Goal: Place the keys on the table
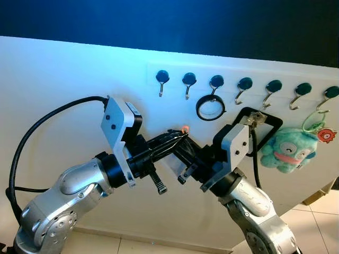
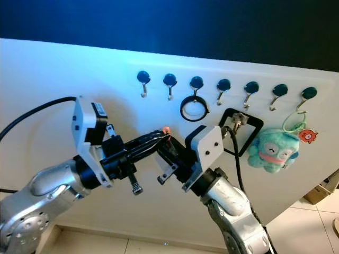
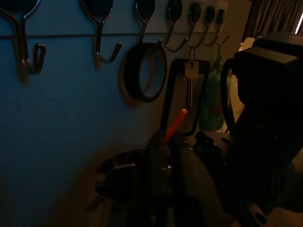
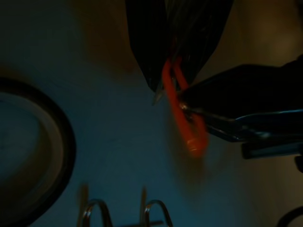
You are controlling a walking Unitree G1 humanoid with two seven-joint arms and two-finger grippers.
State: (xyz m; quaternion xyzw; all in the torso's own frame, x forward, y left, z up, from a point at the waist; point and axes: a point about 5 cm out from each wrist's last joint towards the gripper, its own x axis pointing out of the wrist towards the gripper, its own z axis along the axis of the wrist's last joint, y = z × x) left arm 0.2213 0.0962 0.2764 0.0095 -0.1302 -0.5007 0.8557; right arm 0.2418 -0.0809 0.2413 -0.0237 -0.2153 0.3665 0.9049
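Orange loop up in the air at dead centre, in front of the white wall, pinched right where the two sets of black fingers meet. Left gripper reaching in from 8 o'clock, fingers closed on the loop, its orange end poking out past the tips in the left wrist view. Right gripper coming in from 4 o'clock, fingertips pressed up against the same loop. Cannot tell whether clamped on it or only touching; too dark and blurred in the right wrist view.

A silver key out at 2 o'clock from the loop, off any table, hanging on a hook of the white hook rail and lying against a black rectangular frame. At 9 o'clock of that frame, a black ring dangling from a hook two places over. At 3 o'clock of the frame, a teal plush toy hung by a green cord, with a small orange-red charm just beside it.

A row of dark round hook caps running along the rail, the two leftmost hooks bare. Black cable looping off the left arm at 9 o'clock. Pale floor tiles down at 5 o'clock.
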